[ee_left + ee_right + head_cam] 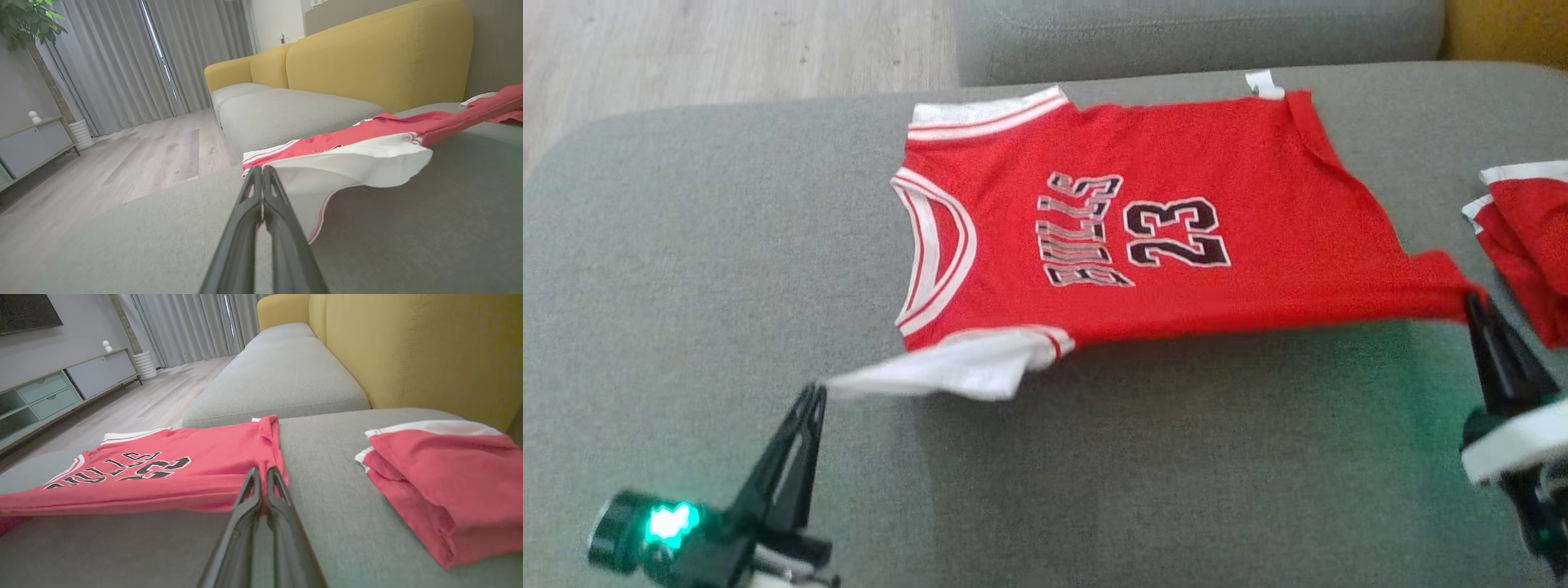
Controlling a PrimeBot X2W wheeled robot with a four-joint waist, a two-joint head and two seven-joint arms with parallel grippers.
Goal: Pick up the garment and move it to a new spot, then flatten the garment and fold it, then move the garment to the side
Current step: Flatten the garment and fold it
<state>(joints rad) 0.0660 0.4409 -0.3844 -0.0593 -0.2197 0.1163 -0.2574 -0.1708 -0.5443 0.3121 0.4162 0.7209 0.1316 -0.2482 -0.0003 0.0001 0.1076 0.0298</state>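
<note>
The garment (1176, 245) lies on the grey cushion (686, 286), long axis strung sideways between both claws: left claw (814, 394) clamped on its near white shoulder corner, right claw (1473, 301) on its near hem corner.

Head cam high, looking fwd and down on cushion (686, 286), L wrist cam low, close to jersey (367, 130), facing sofa back (376, 53), R wrist cam low at opposite end, all 3 share jersey, cushion
</note>
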